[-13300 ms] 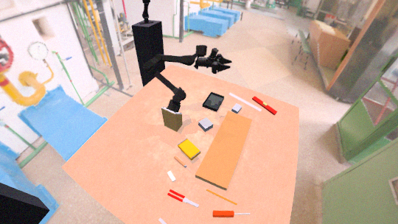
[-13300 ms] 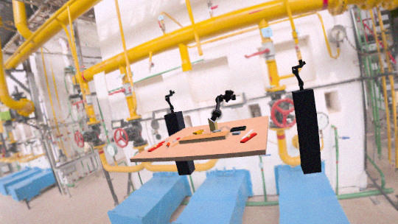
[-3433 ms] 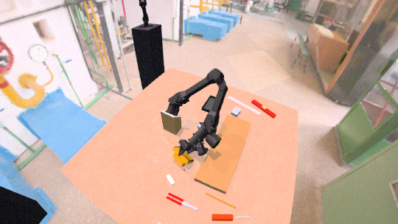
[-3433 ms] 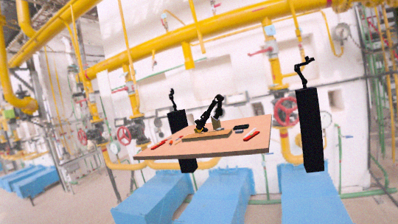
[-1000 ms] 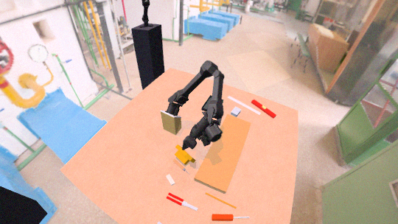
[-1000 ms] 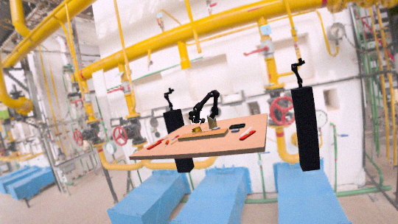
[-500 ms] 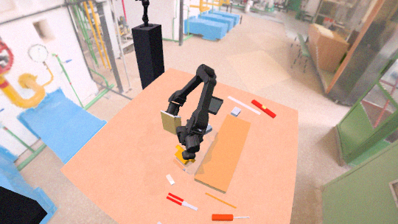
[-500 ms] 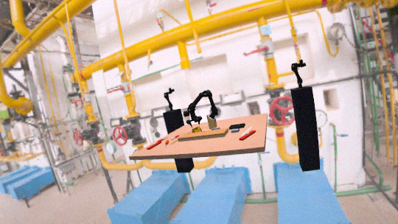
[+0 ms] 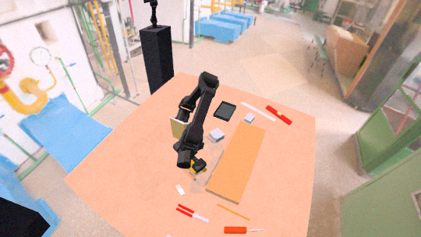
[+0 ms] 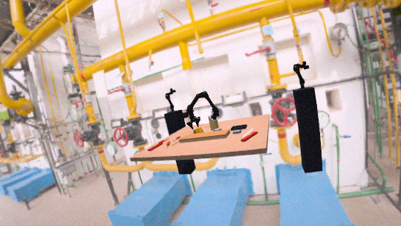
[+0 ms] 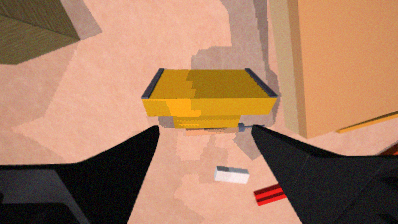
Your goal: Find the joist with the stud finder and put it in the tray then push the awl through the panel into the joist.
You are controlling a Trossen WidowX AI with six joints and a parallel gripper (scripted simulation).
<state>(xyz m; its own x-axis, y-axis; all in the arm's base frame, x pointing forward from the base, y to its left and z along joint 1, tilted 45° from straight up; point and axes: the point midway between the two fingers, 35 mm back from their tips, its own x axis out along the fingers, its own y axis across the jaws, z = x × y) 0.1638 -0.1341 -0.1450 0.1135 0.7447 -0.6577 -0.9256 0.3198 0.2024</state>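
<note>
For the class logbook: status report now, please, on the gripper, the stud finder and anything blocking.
Gripper open, empty, above the stud finder. Stud finder on table beside floor panel. Nothing in the way.

Orange-pink bench (image 9: 129, 164). On it: long floor panel (image 9: 237, 160), yellow stud finder (image 9: 198, 165) just beside the panel's left edge, dark tray (image 9: 224, 111), 2 small grey blocks (image 9: 216, 135) (image 9: 249, 118), white bar (image 9: 257, 111), red level (image 9: 278, 114), tan block (image 9: 178, 127), small white piece (image 9: 180, 189), red-handled tool (image 9: 191, 213), thin orange stick (image 9: 233, 211), orange-handled awl (image 9: 242, 230).

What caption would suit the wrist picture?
Open gripper poised over the yellow stud finder lying beside the floor panel.
</note>
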